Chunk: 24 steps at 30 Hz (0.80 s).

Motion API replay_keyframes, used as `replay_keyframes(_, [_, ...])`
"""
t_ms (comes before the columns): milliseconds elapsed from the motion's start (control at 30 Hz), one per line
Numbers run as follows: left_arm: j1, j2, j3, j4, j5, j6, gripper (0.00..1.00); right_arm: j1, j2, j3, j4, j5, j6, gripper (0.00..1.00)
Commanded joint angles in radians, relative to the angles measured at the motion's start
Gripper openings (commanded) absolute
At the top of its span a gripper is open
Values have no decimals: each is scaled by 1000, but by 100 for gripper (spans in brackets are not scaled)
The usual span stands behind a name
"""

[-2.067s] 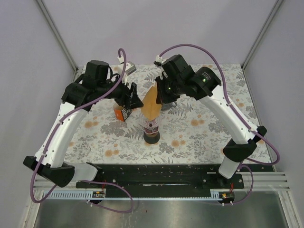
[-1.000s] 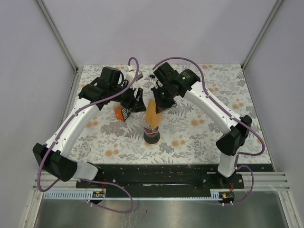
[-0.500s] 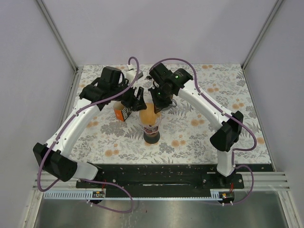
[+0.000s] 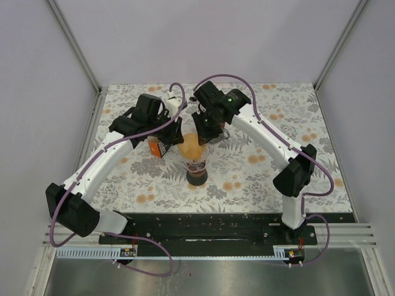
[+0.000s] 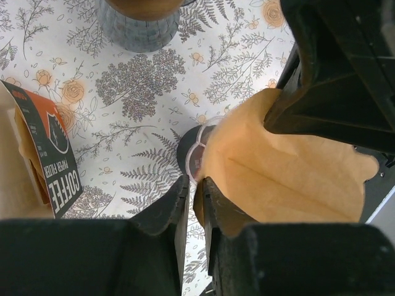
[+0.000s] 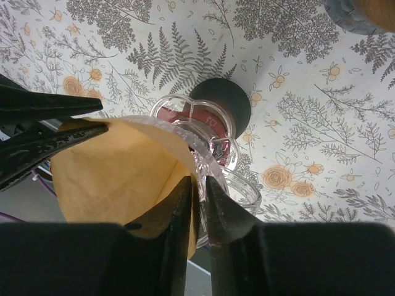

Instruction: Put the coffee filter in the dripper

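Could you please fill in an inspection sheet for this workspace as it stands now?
Surface: floral-patterned table, flat.
Job's things: brown coffee filter spread open over the clear dripper; cannot tell whether it is seated.
Clutter: orange-and-black filter packet left of the dripper; grey ribbed vessel nearby.
End effectors: left end effector and right end effector each pinch the filter's rim, on opposite sides.
Cables: purple cables loop above both arms.
Surroundings: plain walls, metal frame posts; nothing else seen.
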Motion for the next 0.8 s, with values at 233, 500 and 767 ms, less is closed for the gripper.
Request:
replay_keyframes(233, [-15, -48, -5, 41, 40, 18, 18, 2, -121, 85, 48, 62, -31, 52])
replay_keyframes(500, [-39, -34, 4, 38, 26, 22, 18, 3, -220, -39, 161, 6, -47, 50])
replay_keyframes(767, [-39, -23, 24, 27, 18, 34, 19, 6, -320, -322, 418, -131, -16, 0])
